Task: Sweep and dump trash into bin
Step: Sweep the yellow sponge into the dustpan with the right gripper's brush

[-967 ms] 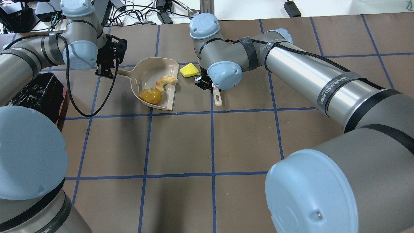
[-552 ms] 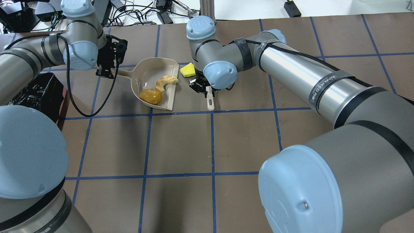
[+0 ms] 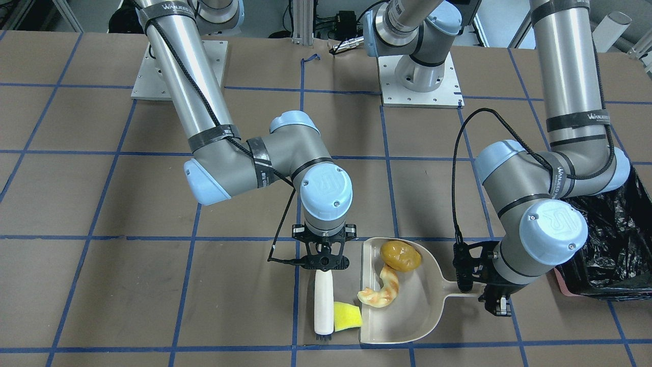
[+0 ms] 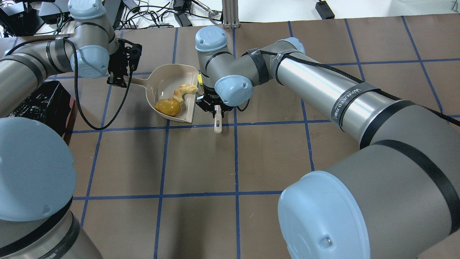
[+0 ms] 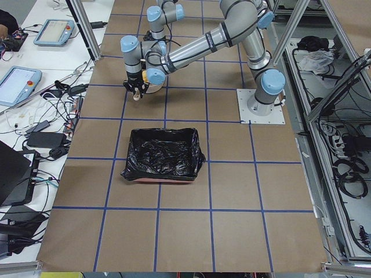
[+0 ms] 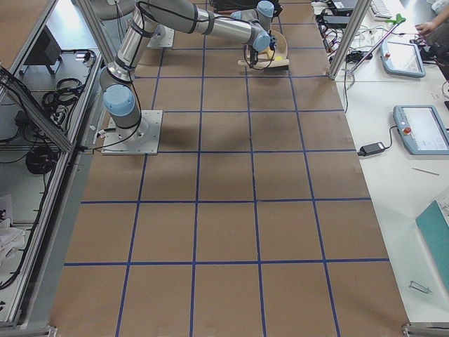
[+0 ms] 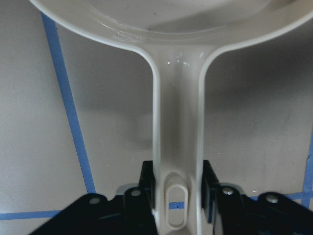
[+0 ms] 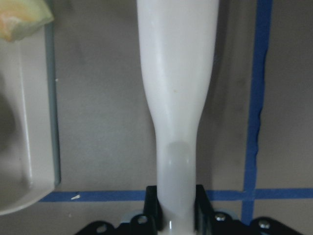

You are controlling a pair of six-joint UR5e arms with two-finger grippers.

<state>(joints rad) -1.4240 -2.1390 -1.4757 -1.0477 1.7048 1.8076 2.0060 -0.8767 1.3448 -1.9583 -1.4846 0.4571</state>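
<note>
The beige dustpan (image 3: 423, 306) (image 4: 163, 81) lies flat on the table. It holds two pieces of trash, a glossy brown-yellow potato (image 3: 401, 256) (image 4: 168, 107) and a curled orange-cream peel (image 3: 382, 293) (image 4: 184, 90). My left gripper (image 3: 496, 300) (image 7: 177, 183) is shut on the dustpan handle (image 7: 178, 122). My right gripper (image 3: 324, 262) (image 8: 176, 200) is shut on a white brush (image 3: 323, 300) (image 8: 178, 88). The brush lies flat against the yellow sponge wedge (image 3: 347, 316), which touches the dustpan's open lip. The bin (image 3: 611, 244) (image 5: 163, 153), lined with a black bag, stands beyond my left arm.
The brown table (image 3: 102, 285) carries a grid of blue tape lines. Cables and power bricks (image 4: 172, 14) lie past the far edge. My right forearm (image 4: 323, 86) spans the table's right half. Monitors and tablets (image 5: 23, 81) sit on a side bench.
My right arm has swept the brush left towards the dustpan and pushed the sponge up to its lip. In the overhead view the wrist now covers the sponge. The left arm and dustpan have not moved.
</note>
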